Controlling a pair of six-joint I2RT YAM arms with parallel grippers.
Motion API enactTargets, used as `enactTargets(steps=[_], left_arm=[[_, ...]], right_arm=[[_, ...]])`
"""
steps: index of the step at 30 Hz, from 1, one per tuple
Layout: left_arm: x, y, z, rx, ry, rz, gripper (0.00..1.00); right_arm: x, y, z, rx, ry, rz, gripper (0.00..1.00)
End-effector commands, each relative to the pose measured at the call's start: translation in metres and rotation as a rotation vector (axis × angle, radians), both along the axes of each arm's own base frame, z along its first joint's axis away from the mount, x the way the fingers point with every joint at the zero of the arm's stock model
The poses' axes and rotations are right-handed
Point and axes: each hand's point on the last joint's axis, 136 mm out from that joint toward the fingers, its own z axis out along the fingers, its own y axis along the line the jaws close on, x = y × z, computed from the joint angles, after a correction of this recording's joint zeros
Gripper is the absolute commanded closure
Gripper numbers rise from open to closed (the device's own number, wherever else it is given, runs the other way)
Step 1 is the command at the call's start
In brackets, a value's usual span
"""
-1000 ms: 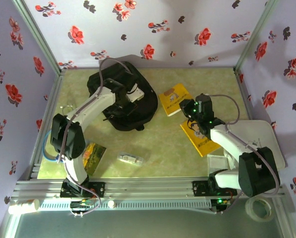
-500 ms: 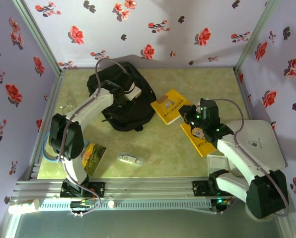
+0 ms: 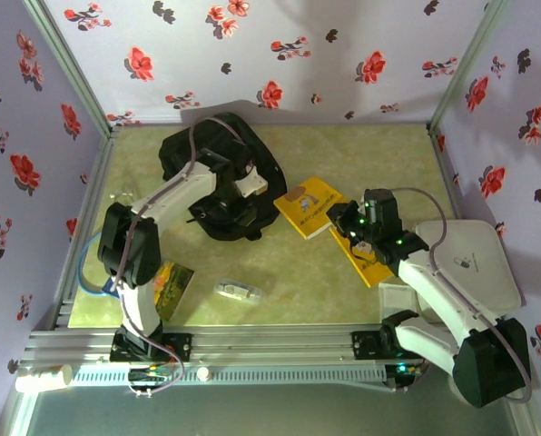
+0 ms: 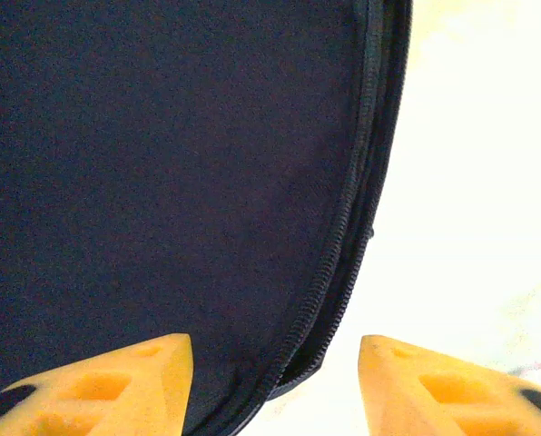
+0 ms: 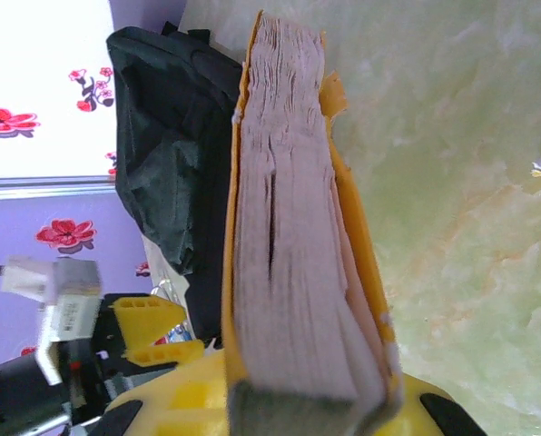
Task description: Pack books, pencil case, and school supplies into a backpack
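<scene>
The left end effector (image 4: 275,381), clamped tight a second ago, has sprung roughly half open over the large black soft fabric backpack (image 3: 184,150). It holds nothing now, and the bag's zipped rim passes loose between its two yellow fingers (image 4: 116,381). The right end effector (image 3: 346,221) stays clamped on the thick yellow paperback book with the cartoon cover (image 5: 289,254). It has carried that book leftward, so the far corner ahead of its fingertips now sits just beside the bag's edge. Whatever fabric the left one had seems released, so the opening may need holding again before the book can slide in. The second yellow paperback (image 3: 377,265) lies on the bench under the right arm. The blue paperback (image 3: 172,283) and the small translucent pencil case (image 3: 239,291) wait well back from the left end effector, near the arm bases.
</scene>
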Motion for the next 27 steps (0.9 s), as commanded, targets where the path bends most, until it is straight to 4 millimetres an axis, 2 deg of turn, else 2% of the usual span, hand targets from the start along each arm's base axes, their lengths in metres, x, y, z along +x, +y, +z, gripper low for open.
enactTargets(steps=[1,6,13,20,27], left_arm=[[-0.013,0.004,-0.009,0.047,0.068,-0.079,0.49],[0.004,0.011,-0.017,0.115,-0.005,-0.081,0.52],[0.016,0.011,-0.016,0.134,-0.038,-0.09,0.66],[0.006,0.0,-0.006,0.079,0.058,-0.11,0.59],[0.005,0.003,-0.014,0.084,0.109,-0.108,0.6]], right_arm=[[0.009,-0.003,0.014,-0.014,-0.062,-0.012,0.99],[0.01,-0.005,0.012,-0.018,-0.06,-0.018,1.0],[0.012,-0.005,0.013,-0.021,-0.063,-0.017,1.0],[0.014,-0.005,0.014,-0.022,-0.071,-0.019,1.0],[0.013,-0.006,0.013,-0.026,-0.072,-0.019,1.0]])
